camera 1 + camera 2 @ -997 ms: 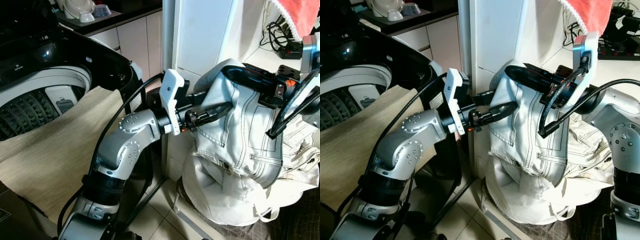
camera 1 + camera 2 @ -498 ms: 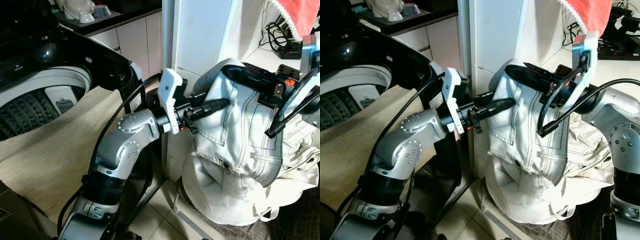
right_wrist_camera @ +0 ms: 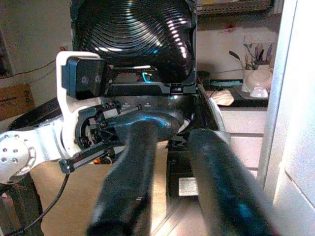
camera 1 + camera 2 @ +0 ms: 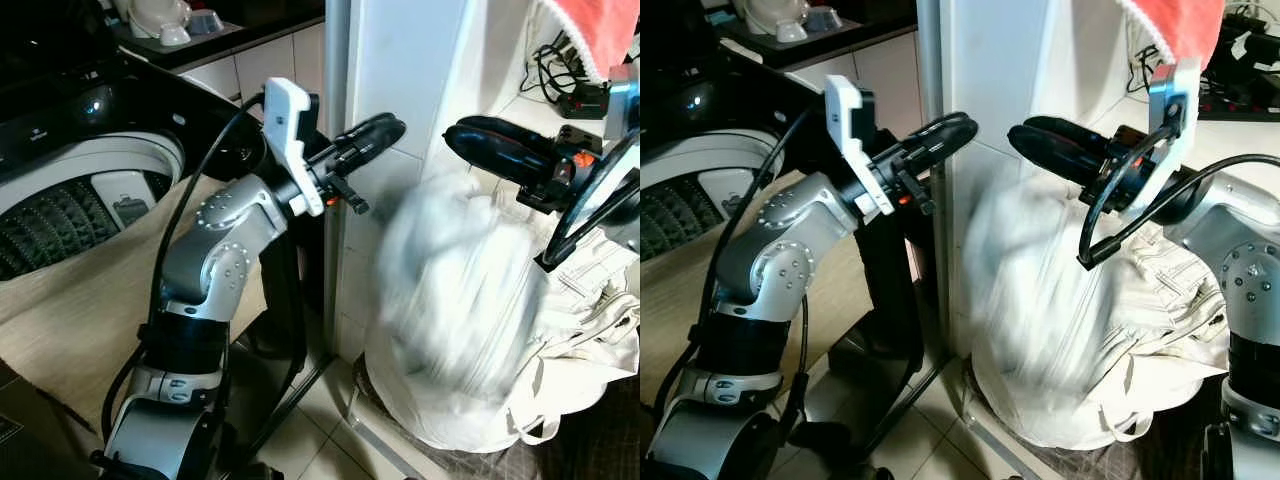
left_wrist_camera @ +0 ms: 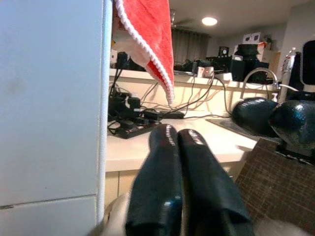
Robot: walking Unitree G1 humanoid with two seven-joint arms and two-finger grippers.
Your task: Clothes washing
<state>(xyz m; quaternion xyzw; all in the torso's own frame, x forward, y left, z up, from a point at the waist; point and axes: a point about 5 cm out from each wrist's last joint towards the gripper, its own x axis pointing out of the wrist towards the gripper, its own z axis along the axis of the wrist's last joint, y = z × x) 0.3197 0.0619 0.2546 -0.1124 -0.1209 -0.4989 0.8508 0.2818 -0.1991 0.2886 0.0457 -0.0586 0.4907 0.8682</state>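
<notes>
**White denim falls free between two empty grippers**

The pale off-white denim garment with dark topstitching [image 4: 470, 300] is a motion-blurred mass beside the white tiled pillar [image 4: 400, 60], dropping onto the heap of the same cloth that spills from the laundry bag on the floor [image 4: 600, 320]. Nothing holds it: it sits below both grippers and touches neither, which reads as a slipped or released grasp, not a carry.

The left gripper [image 4: 372, 132] points up and across the pillar face, its two black fingers pressed together with nothing between them, as the left wrist view confirms [image 5: 179, 162]. The right gripper [image 4: 1055, 140] hangs above the blurred cloth with its fingers spread apart and empty; the right wrist view looks between them at the other arm and the washer.

The black top-loading washing machine [image 4: 90, 150] stands to the robot's left, lid raised, grey drum exposed, with a beige woven cloth [image 4: 110, 300] draped over its front rim. That open drum is presumably the garment's destination, so the load is not yet in. A fresh grasp would likely need a firmer bite on a thick seam or waistband, since heavy denim slides easily off smooth fingers.
</notes>
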